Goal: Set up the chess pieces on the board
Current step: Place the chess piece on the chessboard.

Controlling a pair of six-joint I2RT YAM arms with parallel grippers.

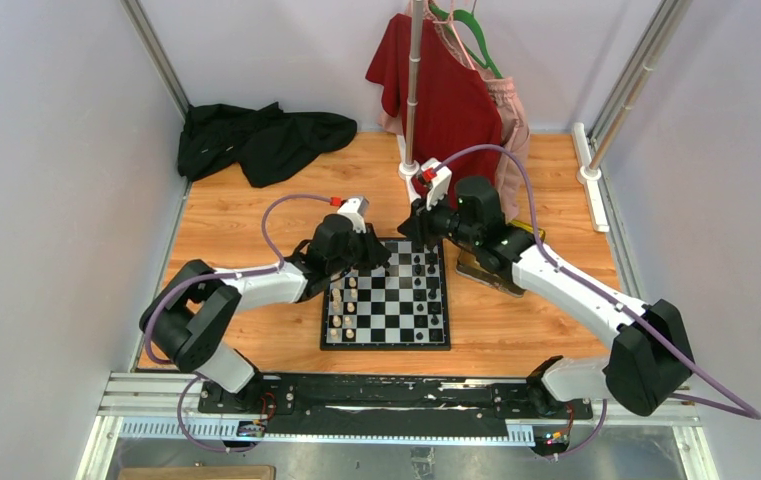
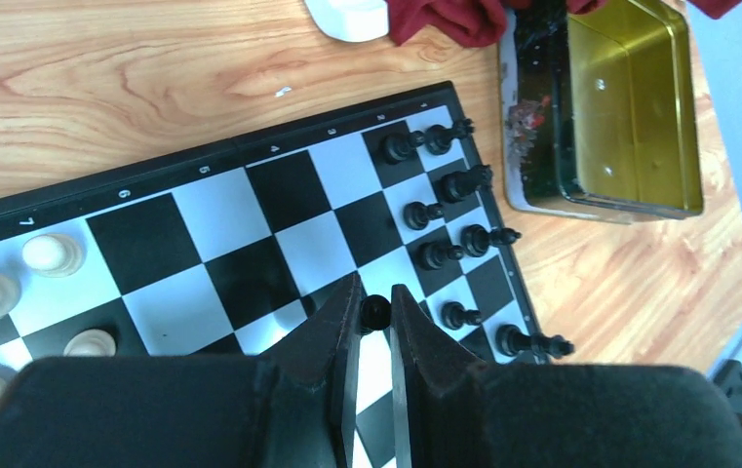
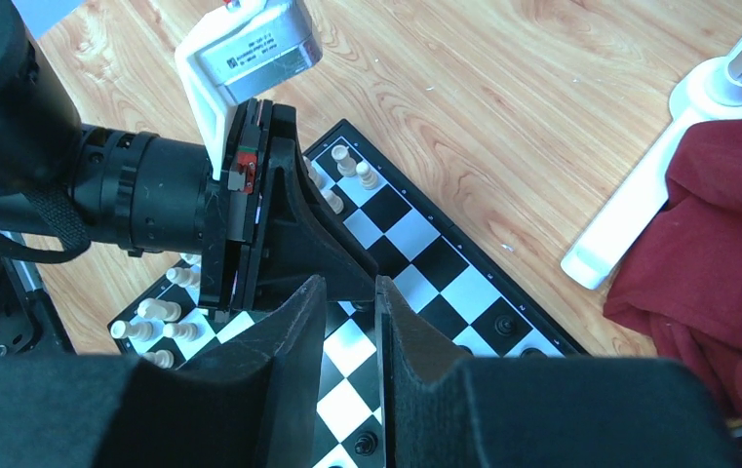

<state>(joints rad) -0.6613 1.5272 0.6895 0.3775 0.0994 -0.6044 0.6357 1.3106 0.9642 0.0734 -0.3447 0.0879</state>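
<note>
**Wood-grain table: both arms reaching over the board**

Wood-grain table (image 1: 246, 220) carries the flat board (image 1: 386, 325), which has glossy black and white squares inside a black border. I see the left arm stretched in from the left. Its left hand (image 2: 374, 310) is angled down over the far rows, fingers closed tight on a small black piece (image 2: 375, 312) with a round head. The right arm bends in from the right. The right hand (image 3: 350, 292) hangs above the board's far edge, close to the left hand, its matte black fingers slightly apart with nothing between them. Turned black chess pieces (image 2: 445, 185) stand along the board's right side and cream chess pieces (image 2: 52, 253) along its left. A shiny gold metal tray (image 2: 640, 107) lies just beside the board.
</note>
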